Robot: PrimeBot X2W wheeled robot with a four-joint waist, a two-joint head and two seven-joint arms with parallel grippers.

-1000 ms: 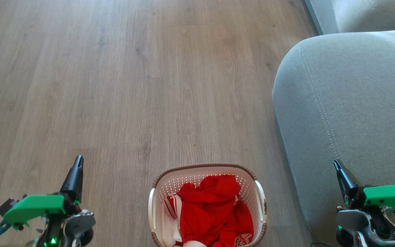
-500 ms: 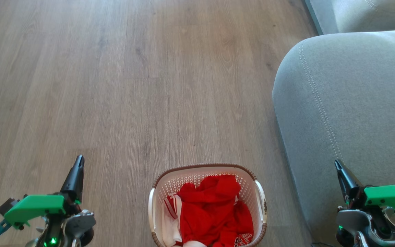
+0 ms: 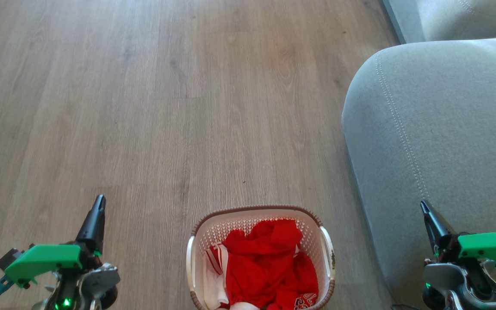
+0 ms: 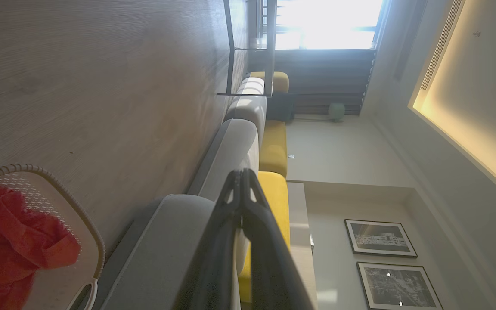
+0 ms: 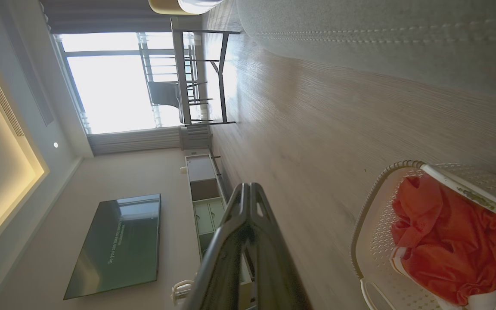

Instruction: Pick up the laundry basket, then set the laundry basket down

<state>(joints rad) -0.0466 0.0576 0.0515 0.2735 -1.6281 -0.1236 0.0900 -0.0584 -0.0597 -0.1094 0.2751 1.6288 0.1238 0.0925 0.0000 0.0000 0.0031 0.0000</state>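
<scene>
We logged the laundry basket (image 3: pixel 254 207) on the wood floor (image 3: pixel 144 107), low centre in the head view, between both arms and near the grey sofa (image 3: pixel 429 129). Left gripper (image 3: pixel 98 204) and right gripper (image 3: pixel 424 209) hung well apart from it, fingers pressed together, holding nothing. Inside: crumpled red clothes (image 3: pixel 269 262) with white trim. Risks, we judged: right arm snagging the sofa; an uneven lift tipping the clothes out.

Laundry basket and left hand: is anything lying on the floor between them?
Nothing. In the head view, bare wooden floor is all that separates the left hand from the laundry basket; the hand is shut and clear of it.
</scene>
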